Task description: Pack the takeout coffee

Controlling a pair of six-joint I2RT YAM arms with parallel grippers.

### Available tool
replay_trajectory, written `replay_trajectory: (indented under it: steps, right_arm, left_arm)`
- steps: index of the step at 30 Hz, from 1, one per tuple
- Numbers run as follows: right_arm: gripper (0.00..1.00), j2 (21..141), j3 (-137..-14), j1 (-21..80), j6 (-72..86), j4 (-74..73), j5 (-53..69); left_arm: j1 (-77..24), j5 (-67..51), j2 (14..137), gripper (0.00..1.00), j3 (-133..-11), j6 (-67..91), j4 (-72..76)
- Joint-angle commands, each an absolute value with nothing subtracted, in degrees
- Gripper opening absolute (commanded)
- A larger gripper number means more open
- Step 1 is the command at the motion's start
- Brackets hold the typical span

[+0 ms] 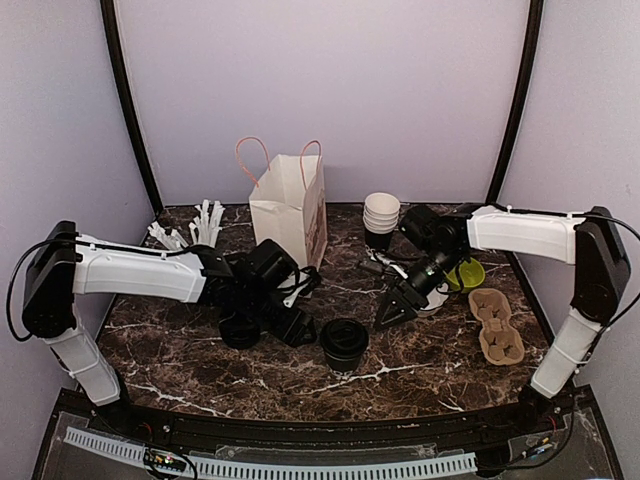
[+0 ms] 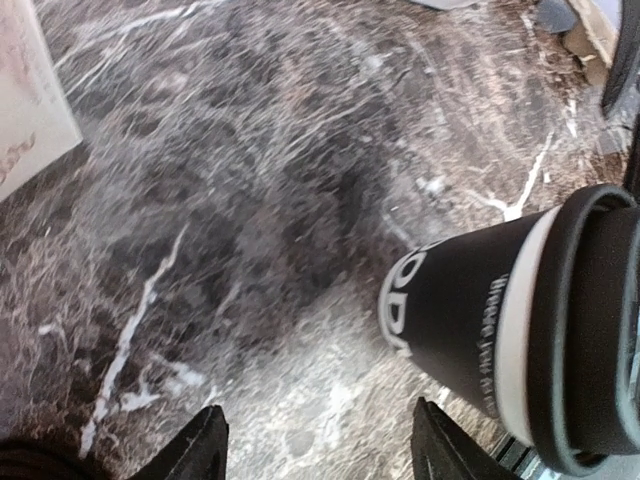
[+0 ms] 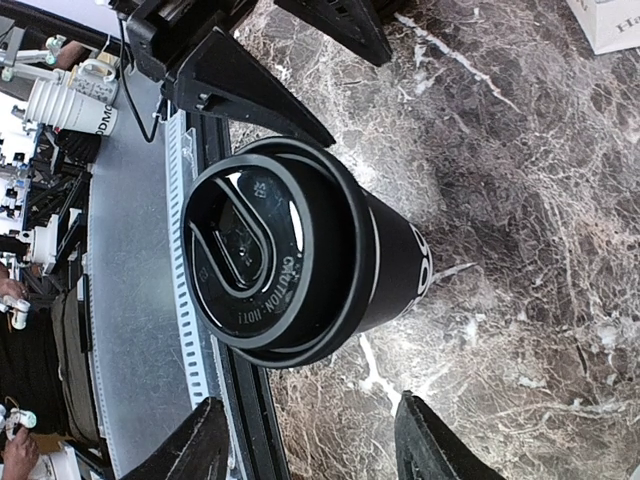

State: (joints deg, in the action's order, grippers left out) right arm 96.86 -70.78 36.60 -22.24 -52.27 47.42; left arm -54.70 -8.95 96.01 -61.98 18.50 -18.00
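One takeout coffee (image 1: 344,345), a black cup with white lettering and a black lid, stands upright on the marble table near the front middle. My left gripper (image 1: 296,326) is open and empty just left of it. In the left wrist view the cup (image 2: 480,320) sits to the right, outside the gripper (image 2: 320,450). My right gripper (image 1: 393,312) is open and empty, up and to the right of the cup. In the right wrist view the cup (image 3: 290,255) is ahead of the gripper (image 3: 315,445), not between the fingers.
A white paper bag (image 1: 290,205) with handles stands open at the back. A stack of lidless cups (image 1: 381,218), a cardboard cup carrier (image 1: 498,325), a yellow-green item (image 1: 466,272) and white sticks (image 1: 195,230) are around. A dark round object (image 1: 240,330) lies under my left arm.
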Motion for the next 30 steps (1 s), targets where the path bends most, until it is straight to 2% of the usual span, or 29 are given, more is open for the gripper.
replay_trajectory:
  steps: [1, 6, 10, 20, 30]
  right_arm:
    - [0.57, 94.51, -69.37, 35.18, -19.97, -50.92, 47.48]
    - [0.53, 95.85, -67.66, 34.72, -17.32, -49.92, 52.24]
    - [0.46, 98.92, -68.11, 34.72, -17.75, -50.12, 55.69]
    - [0.39, 103.09, -69.43, 34.7, -18.15, -51.37, 58.8]
    - [0.41, 104.75, -70.62, 34.8, -18.74, -52.36, 59.96]
  left_arm:
    - [-53.05, -5.0, 92.38, 0.65, -63.9, 24.22, -27.01]
    - [-52.77, -7.98, 88.66, 0.63, -64.65, 29.51, -28.53]
    - [-52.66, -14.32, 86.89, 0.58, -63.77, 36.17, -23.64]
    - [-52.57, -23.29, 87.5, 0.47, -59.89, 42.11, -11.67]
    - [-52.61, -25.58, 89.53, 0.41, -60.54, 41.15, -13.86]
